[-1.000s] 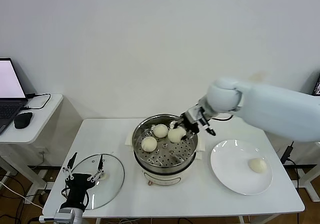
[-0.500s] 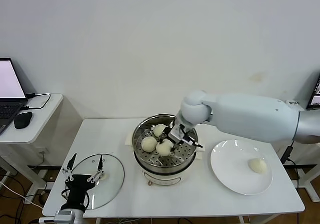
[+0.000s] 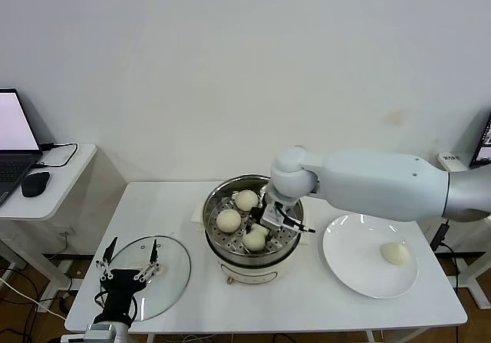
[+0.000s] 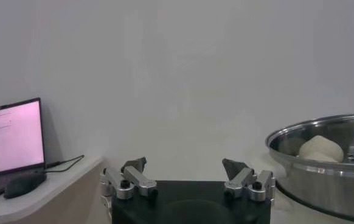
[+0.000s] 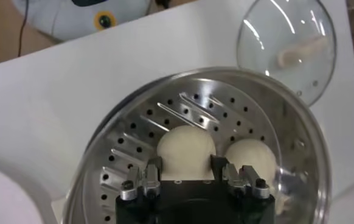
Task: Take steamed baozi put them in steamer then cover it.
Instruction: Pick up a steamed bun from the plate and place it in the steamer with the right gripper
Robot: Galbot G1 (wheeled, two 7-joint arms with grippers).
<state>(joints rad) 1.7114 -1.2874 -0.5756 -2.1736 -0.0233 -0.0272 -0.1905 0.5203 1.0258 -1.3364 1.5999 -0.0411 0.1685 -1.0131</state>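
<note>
The steamer (image 3: 253, 239), a round shiny steel pot on a cream-white base, is set upright at the middle of the white table, uncovered. Its perforated tray is seen to carry three steamed baozi: one (image 3: 246, 200) toward the back, one (image 3: 229, 220) on the robot's left, and one (image 3: 255, 239) toward the front. All are smooth, round and off-white. A fourth baozi (image 3: 396, 253) is left lying on the white plate to the right, well apart from the pot. The cover (image 3: 149, 277), a clear glass lid with a metal rim and cream-white oblong handle, is laid flat on the table to the left.
</note>
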